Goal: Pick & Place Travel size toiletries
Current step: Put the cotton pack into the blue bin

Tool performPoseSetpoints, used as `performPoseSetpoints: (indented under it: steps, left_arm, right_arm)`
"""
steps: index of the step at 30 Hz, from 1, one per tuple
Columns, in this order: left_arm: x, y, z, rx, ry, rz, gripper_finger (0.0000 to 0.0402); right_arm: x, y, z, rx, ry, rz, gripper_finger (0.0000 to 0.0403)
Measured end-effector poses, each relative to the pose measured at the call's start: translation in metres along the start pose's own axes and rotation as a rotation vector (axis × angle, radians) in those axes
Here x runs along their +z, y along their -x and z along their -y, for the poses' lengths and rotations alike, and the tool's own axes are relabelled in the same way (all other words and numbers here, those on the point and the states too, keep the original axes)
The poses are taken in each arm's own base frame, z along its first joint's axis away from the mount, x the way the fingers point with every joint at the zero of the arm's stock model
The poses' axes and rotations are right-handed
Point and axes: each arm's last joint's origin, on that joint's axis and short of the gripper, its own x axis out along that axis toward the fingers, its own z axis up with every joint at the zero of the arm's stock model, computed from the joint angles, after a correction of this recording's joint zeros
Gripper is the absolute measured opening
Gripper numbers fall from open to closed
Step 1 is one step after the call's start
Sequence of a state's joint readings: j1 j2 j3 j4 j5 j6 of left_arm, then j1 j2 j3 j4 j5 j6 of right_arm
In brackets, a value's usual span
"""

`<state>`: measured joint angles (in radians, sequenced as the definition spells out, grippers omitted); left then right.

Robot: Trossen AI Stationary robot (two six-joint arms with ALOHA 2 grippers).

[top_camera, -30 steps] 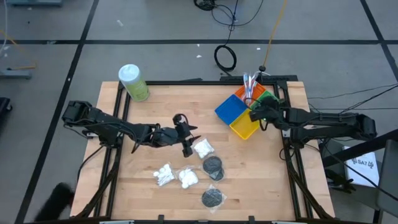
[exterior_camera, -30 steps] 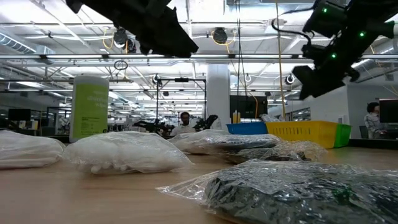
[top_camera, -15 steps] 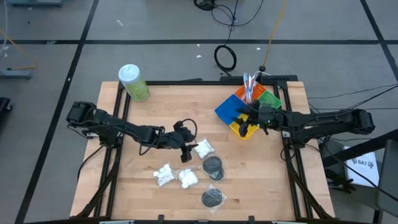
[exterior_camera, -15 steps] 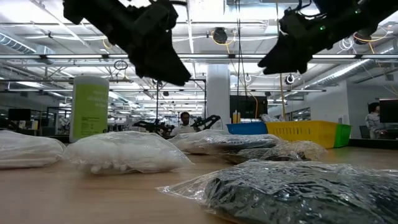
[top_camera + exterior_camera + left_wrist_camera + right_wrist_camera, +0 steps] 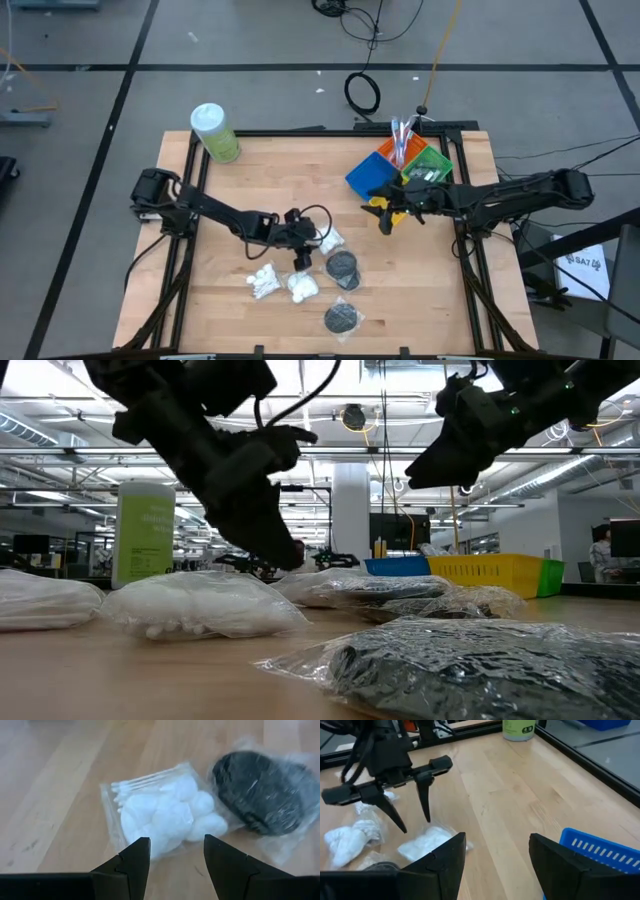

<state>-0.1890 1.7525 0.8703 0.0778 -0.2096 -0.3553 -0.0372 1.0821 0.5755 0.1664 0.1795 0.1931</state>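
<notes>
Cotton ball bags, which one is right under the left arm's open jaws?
The bag beside the upper black disc. The left gripper hangs over it; the other two bags lie nearer the table's front edge.

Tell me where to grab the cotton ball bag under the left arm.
Pinch the cotton ball bag across its plump middle from straight above: it lies flat, and the left tool already hangs open over it. Avoid the side against the black disc bag.

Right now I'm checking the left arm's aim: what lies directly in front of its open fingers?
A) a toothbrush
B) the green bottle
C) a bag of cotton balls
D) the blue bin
C: the left wrist view shows the open left gripper poised just over a clear bag of cotton balls, with a bagged black disc beside it.
</notes>
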Motion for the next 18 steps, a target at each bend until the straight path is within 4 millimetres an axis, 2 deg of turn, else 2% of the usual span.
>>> performPoseSetpoints:
  steps: [11, 18]
  left_arm:
    - [-0.016, -0.029, 0.0, 0.024, -0.291, -0.013, 0.0184]
    - [-0.02, -0.036, 0.0, 0.025, -0.307, -0.021, 0.0184]
  right_arm:
    - [-0.001, -0.001, 0.0, -0.001, -0.001, -0.011, 0.0205]
    - [-0.002, -0.001, 0.0, -0.003, -0.001, -0.013, 0.0205]
